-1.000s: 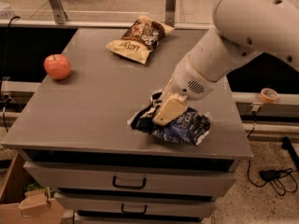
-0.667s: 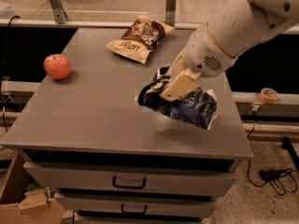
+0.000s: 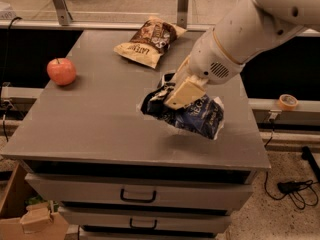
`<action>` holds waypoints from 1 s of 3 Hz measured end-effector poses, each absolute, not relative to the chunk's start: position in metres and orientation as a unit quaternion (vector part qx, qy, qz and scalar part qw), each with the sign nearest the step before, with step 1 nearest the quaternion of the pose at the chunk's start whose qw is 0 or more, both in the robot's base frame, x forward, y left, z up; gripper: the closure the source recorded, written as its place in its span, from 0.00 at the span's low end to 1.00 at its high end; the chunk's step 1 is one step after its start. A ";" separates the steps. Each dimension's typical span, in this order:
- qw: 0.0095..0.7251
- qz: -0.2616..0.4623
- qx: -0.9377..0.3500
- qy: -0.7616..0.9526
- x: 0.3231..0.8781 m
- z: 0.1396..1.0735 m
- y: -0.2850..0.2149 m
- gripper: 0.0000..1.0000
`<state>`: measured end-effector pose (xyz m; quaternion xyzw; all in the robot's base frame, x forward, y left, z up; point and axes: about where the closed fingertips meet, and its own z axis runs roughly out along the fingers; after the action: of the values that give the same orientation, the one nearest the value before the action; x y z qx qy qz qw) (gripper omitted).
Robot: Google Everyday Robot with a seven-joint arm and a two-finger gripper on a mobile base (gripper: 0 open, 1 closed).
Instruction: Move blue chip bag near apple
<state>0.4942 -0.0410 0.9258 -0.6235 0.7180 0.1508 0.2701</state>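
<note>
The blue chip bag (image 3: 195,116) is dark navy and crumpled, held in the air a little above the grey cabinet top (image 3: 100,124), right of its middle. My gripper (image 3: 176,95) comes in from the upper right on a white arm and is shut on the bag's upper left part. The red-orange apple (image 3: 61,71) sits on the cabinet top at the far left, well apart from the bag and gripper.
A brown and cream chip bag (image 3: 150,41) lies at the back of the cabinet top. Drawers (image 3: 137,194) run below the front edge. A cardboard box (image 3: 30,219) stands on the floor at the lower left, a tape roll (image 3: 288,102) on the right ledge.
My gripper has lifted the blue chip bag off the cabinet top.
</note>
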 end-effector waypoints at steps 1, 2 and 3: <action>0.281 0.164 -0.638 0.698 0.524 0.914 -0.005 1.00; 0.294 0.172 -0.662 0.667 0.565 0.904 0.047 1.00; 0.312 0.171 -0.690 0.630 0.604 0.899 0.114 1.00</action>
<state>0.6043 0.1138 0.8990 -0.6900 0.6301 0.1715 0.3120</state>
